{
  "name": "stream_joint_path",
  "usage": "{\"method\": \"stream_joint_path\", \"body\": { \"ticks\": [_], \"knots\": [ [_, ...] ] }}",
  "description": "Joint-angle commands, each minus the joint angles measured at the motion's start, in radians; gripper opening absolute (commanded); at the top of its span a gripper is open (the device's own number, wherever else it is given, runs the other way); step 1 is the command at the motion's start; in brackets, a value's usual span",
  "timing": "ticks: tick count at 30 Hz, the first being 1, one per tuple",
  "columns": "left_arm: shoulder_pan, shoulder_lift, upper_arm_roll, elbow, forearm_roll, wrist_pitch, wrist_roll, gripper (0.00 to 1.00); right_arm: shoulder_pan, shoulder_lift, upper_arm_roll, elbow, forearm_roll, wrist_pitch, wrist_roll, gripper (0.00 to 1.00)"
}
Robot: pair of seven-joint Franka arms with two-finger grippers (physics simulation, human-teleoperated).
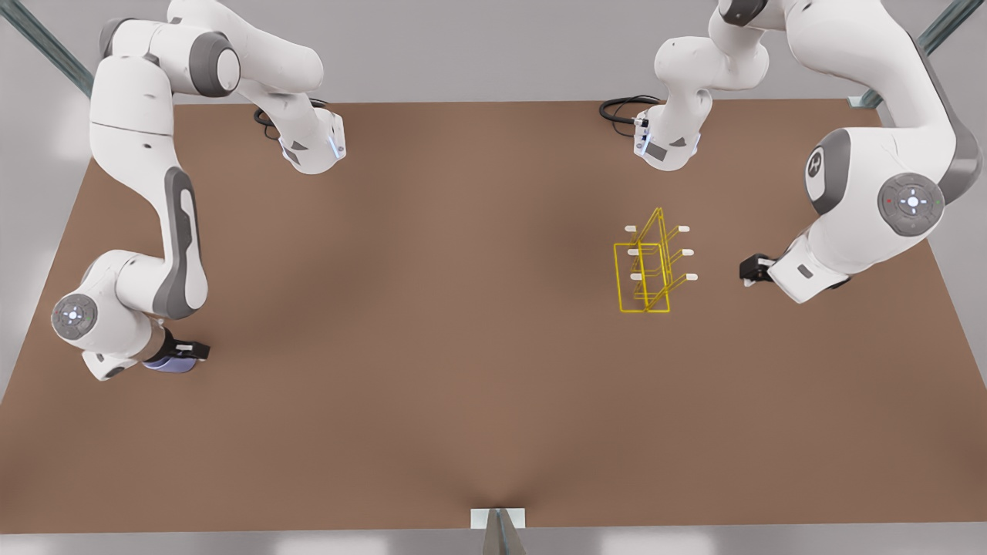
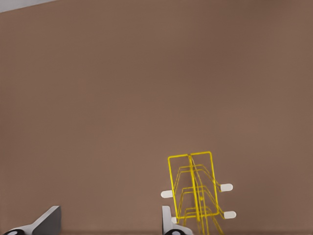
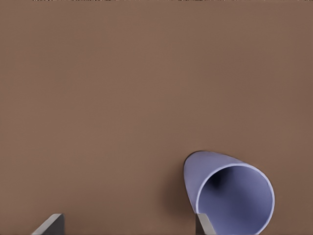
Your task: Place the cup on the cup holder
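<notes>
Front view: cup holder (image 1: pixel 650 266) upright on counter (image 1: pixel 432 324), abt 3 o'clock of centre. Left end effector (image 1: pixel 752 271) just beside it at its 3 o'clock. Right end effector (image 1: pixel 182 356) at the cup (image 1: pixel 168 363), abt 8 o'clock; grip can't tell.

Left wrist view: fingers (image 2: pixel 46 221) spread, nothing between; cup holder (image 2: pixel 195 188) ahead.

Right wrist view: cup (image 3: pixel 229 195) standing upright, one finger (image 3: pixel 204 225) at the rim, fingers spread.

The arm hid most of the cup (image 1: pixel 168 362) in the front view. The picture's edge cut off the cup holder (image 2: pixel 194 188) and the left pincer (image 2: pixel 110 223).
</notes>
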Motion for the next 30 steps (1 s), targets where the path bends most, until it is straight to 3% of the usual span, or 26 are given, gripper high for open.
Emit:
{"method": "stream_joint_path", "body": {
  "ticks": [1,30],
  "knots": [
    [0.0,0.003,0.0,0.001,0.001,0.002,-0.001,1.0,-0.007,0.001,-0.001,-0.005,0.006,0.122,-0.192,1.0],
    [-0.002,0.004,0.0,-0.002,0.001,-0.005,-0.004,1.0,-0.064,0.053,-0.014,-0.109,0.067,0.233,-0.29,1.0]
  ]
}}
